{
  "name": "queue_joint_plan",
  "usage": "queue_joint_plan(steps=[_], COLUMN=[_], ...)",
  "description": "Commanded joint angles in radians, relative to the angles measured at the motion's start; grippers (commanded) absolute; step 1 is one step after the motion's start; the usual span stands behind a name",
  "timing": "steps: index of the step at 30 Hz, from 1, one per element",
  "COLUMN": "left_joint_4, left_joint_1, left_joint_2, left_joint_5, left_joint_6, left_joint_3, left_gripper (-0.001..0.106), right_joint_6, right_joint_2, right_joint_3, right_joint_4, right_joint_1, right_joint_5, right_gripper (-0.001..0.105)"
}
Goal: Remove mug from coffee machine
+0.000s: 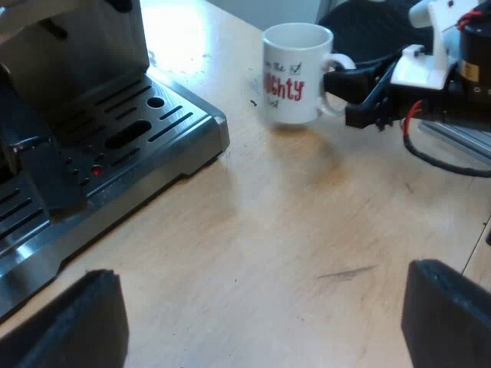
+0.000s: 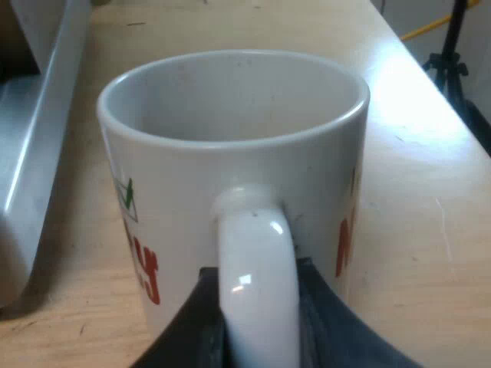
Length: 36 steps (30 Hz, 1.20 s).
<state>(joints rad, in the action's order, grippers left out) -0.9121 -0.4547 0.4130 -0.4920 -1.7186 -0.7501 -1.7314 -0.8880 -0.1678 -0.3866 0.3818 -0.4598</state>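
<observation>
The right jaws are pinching the handle [image 2: 257, 284] of the white mug [image 2: 230, 153], with one black finger [image 2: 188, 330] pressed on each side of it. The left jaws are spread wide apart and hold nothing. Their two black fingers [image 1: 69, 322] hang over a bare bit of the wooden worktop [image 1: 268, 230]. The mug stands upright on the worktop, off the coffee machine [image 1: 77, 69] and near the corner of its metal drip tray [image 1: 153, 130], with a gap of bare wood between the two. In the left wrist view, the mug sits farther along the worktop, past the tray, and the right jaws reach in to its handle from the side away from the machine. The mug has red letters on its side and a small green tick above them. Inside, the mug looks empty and clean. The drip tray is shiny, with long dark slots cut in its top and a small red dot [image 1: 96, 170] among them. In the right wrist view, the grey edge of the tray runs along beside the mug but does not touch it. Bright light falls on the worktop beyond the mug.
</observation>
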Motion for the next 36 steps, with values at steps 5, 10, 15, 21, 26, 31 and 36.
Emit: queue_joint_plan(steps=[5, 10, 15, 21, 26, 31, 36], left_joint_4=[-0.003, -0.007, -0.007, 0.0, 0.023, 0.059, 0.059], left_joint_1=[-0.007, -0.007, -0.007, -0.007, -0.007, -0.007, -0.007], left_joint_2=[0.0, 0.0, 0.0, 0.0, 0.0, 0.0, 0.0], left_joint_5=[-0.007, -0.007, -0.007, -0.007, -0.007, -0.007, -0.007], left_joint_6=[-0.01, -0.01, -0.01, -0.01, -0.01, -0.01, -0.01], left_joint_3=[-0.005, -0.005, -0.001, 0.045, 0.062, 0.061, 0.061], left_gripper=[0.087, 0.087, 0.087, 0.087, 0.087, 0.087, 0.087], right_joint_6=[-0.106, -0.106, -0.106, -0.106, -0.104, -0.104, -0.104], right_joint_2=[-0.205, -0.32, -0.438, -0.543, -0.612, -0.682, -0.73], right_joint_3=[-0.015, -0.016, -0.019, -0.04, -0.099, -0.172, -0.205], right_joint_4=[-0.347, -0.463, -0.582, -0.689, -0.701, -0.701, -0.701], right_joint_1=[-0.006, -0.006, -0.009, -0.033, -0.033, -0.033, -0.033], right_joint_5=[0.028, 0.028, 0.026, 0.03, 0.03, 0.03, 0.03], right_gripper=[0.0, 0.0, 0.0, 0.0, 0.0, 0.0, 0.0])
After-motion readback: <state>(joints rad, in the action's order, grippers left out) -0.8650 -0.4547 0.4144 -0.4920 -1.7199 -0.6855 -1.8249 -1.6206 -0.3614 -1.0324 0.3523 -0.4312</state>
